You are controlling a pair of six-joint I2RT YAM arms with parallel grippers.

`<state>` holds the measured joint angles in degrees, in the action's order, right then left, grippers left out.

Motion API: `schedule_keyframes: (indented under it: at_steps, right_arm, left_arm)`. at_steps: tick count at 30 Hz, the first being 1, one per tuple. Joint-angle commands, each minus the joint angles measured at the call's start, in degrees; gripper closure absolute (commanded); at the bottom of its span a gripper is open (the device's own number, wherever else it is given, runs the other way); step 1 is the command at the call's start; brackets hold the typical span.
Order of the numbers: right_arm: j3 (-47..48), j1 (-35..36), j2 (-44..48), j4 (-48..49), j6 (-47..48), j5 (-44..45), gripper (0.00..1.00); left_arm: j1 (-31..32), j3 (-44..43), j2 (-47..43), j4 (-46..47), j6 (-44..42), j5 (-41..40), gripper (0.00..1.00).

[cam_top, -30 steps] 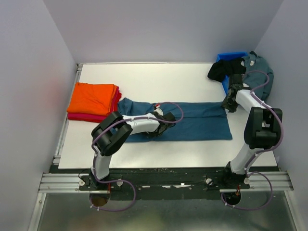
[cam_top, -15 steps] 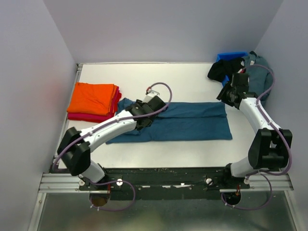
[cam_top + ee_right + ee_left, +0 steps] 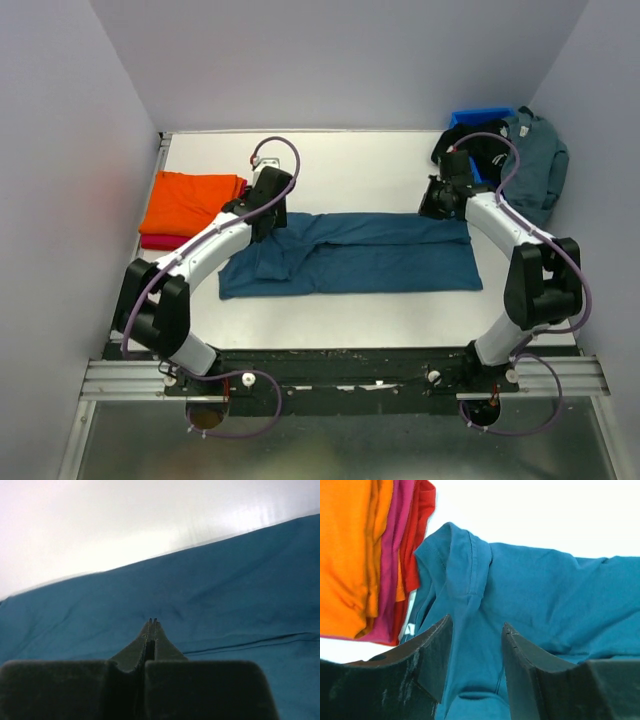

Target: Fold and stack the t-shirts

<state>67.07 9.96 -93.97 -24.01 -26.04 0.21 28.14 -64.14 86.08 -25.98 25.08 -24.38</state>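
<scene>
A dark teal t-shirt (image 3: pixel 370 252) lies flat across the middle of the table, folded into a long band. My left gripper (image 3: pixel 262 218) is open over its far left end, next to the sleeve (image 3: pixel 465 565); the jaws stand apart over teal cloth with nothing between them (image 3: pixel 475 630). My right gripper (image 3: pixel 437 205) is over the shirt's far edge, left of its far right corner, shut and empty, its tips well above the teal cloth (image 3: pixel 152 622). A folded orange shirt (image 3: pixel 190 198) lies on a folded crimson one (image 3: pixel 160 242) at the left; both show in the left wrist view (image 3: pixel 350 555).
A blue plastic bin (image 3: pixel 478 118) stands at the back right with a black shirt (image 3: pixel 468 145) draped over it and a grey-blue shirt (image 3: pixel 538 160) beside it. White table (image 3: pixel 350 165) extends behind the teal shirt.
My left gripper has moved from the shirt's middle up and left to its far left end. My right gripper has moved up and left from the shirt's far right corner.
</scene>
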Motion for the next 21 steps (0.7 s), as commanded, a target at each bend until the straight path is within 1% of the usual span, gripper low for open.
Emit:
schedule_keyframes:
  at_steps: [1, 6, 8, 9, 16, 18, 21]
  right_arm:
    - [3.7, -3.8, -3.9, -4.9, -3.3, 7.2, 0.99]
    - [2.3, -9.5, -6.0, -4.2, -6.1, 8.1, 0.99]
    - [3.0, -9.6, -7.1, -4.2, -6.4, 8.1, 0.99]
    - [3.7, -10.8, -7.9, -4.5, -6.4, 8.1, 0.99]
    - [6.7, -11.1, -13.6, -5.3, -6.4, 10.2, 0.99]
    - [8.2, -11.5, -15.5, -6.8, -7.4, 11.2, 0.99]
    - [9.9, -13.1, -16.8, -12.0, -11.0, 14.2, 0.99]
  left_arm:
    - [-2.7, -1.9, 3.2, 6.8, -0.2, 5.7, 0.42]
    - [-3.8, -5.1, 8.0, 8.0, -0.4, 4.3, 0.42]
    - [-4.0, -6.3, 9.8, 8.7, -0.6, 2.4, 0.38]
    - [-4.1, -6.8, 10.6, 9.0, -0.6, 2.2, 0.37]
    - [-7.6, -9.9, 15.4, 10.0, -0.9, 4.9, 0.36]
    - [-8.5, -10.4, 16.7, 10.1, -1.1, 6.3, 0.36]
    - [-9.7, -10.7, 18.3, 9.8, -1.0, 7.7, 0.37]
